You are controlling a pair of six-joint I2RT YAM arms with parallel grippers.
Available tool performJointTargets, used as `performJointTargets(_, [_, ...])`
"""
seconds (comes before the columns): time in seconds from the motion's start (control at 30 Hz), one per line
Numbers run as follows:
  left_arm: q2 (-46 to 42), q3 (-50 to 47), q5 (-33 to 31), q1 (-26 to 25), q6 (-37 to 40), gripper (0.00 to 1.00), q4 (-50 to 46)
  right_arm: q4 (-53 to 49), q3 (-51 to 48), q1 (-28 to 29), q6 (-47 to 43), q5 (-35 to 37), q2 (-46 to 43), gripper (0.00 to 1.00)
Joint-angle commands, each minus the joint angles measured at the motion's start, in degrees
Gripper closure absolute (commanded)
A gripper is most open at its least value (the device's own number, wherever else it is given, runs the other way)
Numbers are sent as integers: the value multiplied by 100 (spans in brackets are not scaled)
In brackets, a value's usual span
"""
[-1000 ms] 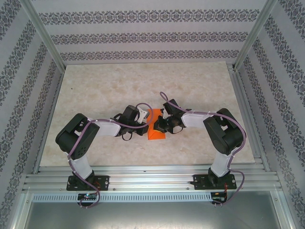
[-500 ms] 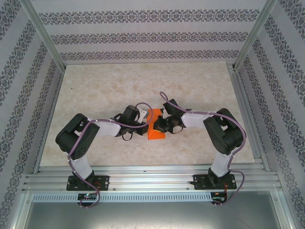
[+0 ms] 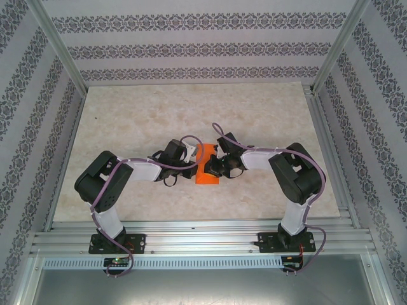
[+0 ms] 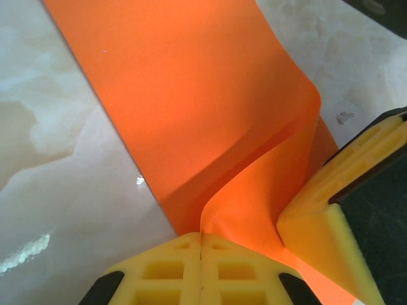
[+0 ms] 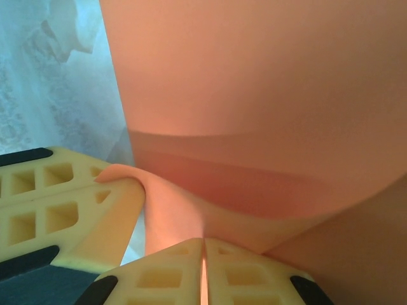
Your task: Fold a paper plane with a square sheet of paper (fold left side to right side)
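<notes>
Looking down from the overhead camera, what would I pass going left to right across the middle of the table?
In order: left arm's elbow → left gripper → orange paper → right gripper → right arm's elbow.

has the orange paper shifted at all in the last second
Yes, slightly. Against the table, the square sheet of paper has shifted a little toward the left side of the top view.
</notes>
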Motion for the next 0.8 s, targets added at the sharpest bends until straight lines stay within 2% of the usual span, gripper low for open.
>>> performJointTargets(0.0, [193,77,-388,10,-85,100,-175,149,18,60,20,93,74,89])
performJointTargets(0.17, [210,87,-394,8,-71,100,-193,132,35,62,40,131,75,90])
performJointTargets(0.37, [85,127,-345,21,-110,100,-237,-413,91,62,-94,489,253,90])
performJointTargets(0.47, [-124,157,-211,23,-133,96,-261,-558,53,51,-22,641,382,90])
performJointTargets(0.6, [-611,130,-95,31,-137,81,-374,-553,-47,12,107,717,507,90])
performJointTargets(0.77, [-1249,-188,91,27,-131,71,-487,-531,-85,-15,178,771,511,91])
